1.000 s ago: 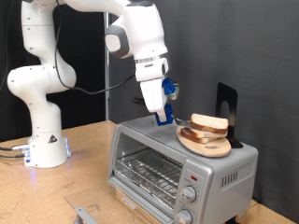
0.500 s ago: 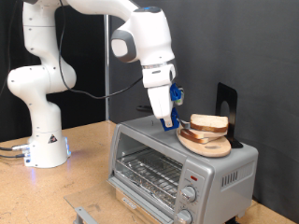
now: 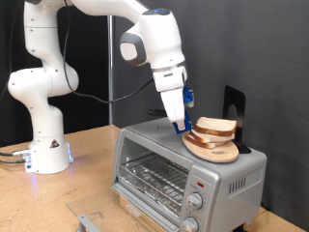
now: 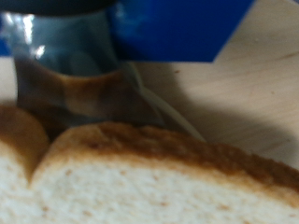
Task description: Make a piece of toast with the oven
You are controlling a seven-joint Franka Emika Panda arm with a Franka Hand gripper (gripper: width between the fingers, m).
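A stack of toast (image 3: 216, 127) slices lies on a round wooden plate (image 3: 214, 150) on top of the silver oven (image 3: 232, 179). My gripper (image 3: 181, 125) hangs tilted just to the exterior view's left of the toast, with its tips at the slices' edge level. In the wrist view the toast's (image 4: 159, 177) brown crust and pale crumb fill the lower part, very close and blurred. A shiny metal tool shows beside it, under a blue part. My gripper holds the tool by its blue part. The oven's wire rack (image 3: 154, 178) and two knobs (image 3: 193, 203) show at its front.
A black stand (image 3: 234, 108) rises behind the plate on the oven top. The arm's white base (image 3: 43, 150) stands on the wooden table (image 3: 68, 198) at the exterior view's left. A grey metal piece (image 3: 89, 222) lies at the bottom edge.
The gripper has moved to the exterior view's right and slightly down, from over the oven top's middle to right beside the toast. Toast and plate have not moved.
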